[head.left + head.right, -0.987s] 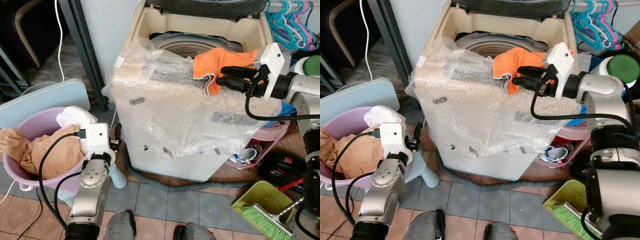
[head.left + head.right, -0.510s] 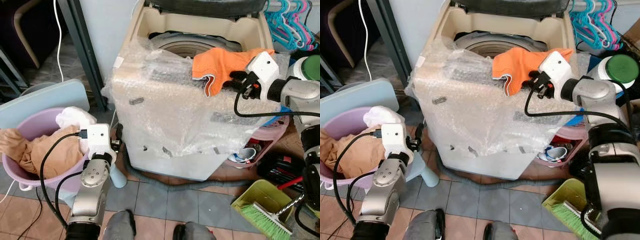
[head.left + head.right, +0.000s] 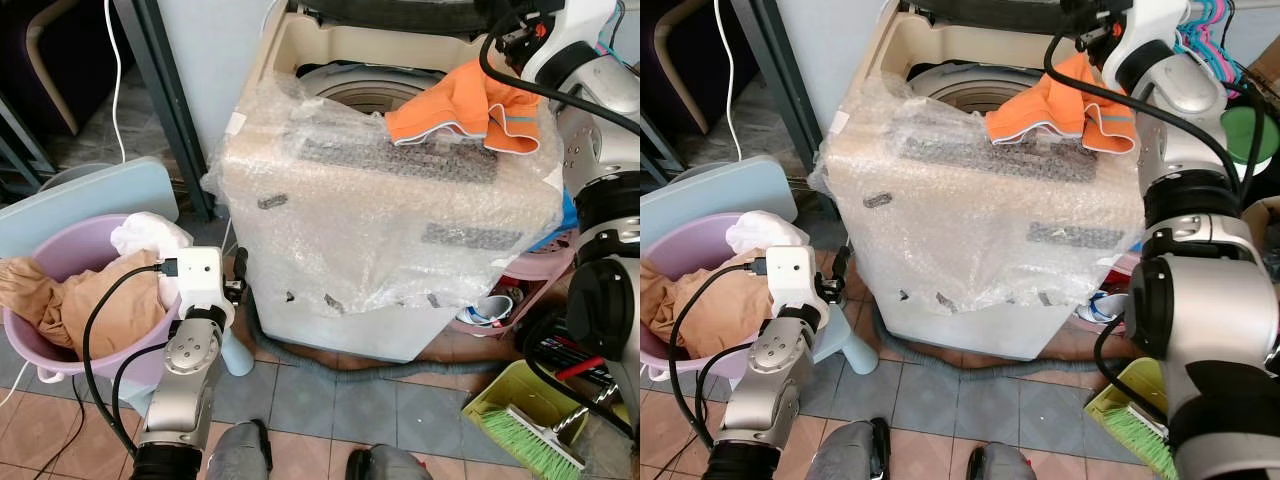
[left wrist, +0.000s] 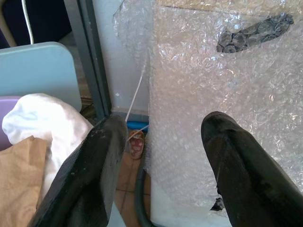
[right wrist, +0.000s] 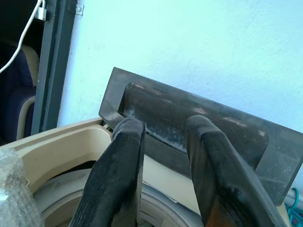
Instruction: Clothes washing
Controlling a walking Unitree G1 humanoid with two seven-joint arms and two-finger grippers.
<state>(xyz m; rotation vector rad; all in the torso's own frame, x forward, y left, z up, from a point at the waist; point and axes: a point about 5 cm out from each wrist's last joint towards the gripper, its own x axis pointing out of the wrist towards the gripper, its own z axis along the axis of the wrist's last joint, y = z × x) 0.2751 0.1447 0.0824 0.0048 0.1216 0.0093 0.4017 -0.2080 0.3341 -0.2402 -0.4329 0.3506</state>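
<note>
While the orange cloth (image 3: 462, 105) lies draped lengthwise along the bubble-wrapped cream washing machine's (image 3: 380, 215) rim, right gripper (image 5: 163, 142) raised above, fingers narrowly parted, empty, left gripper (image 4: 163, 156) low, fingers wide.

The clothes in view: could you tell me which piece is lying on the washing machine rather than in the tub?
The orange garment, draped over the bubble-wrapped washing machine at its top edge. The tan clothes and white cloth sit in the purple tub.

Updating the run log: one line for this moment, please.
right gripper: open, raised by lid | orange cloth: draped on washer rim | left gripper: open, idle by basin
</note>
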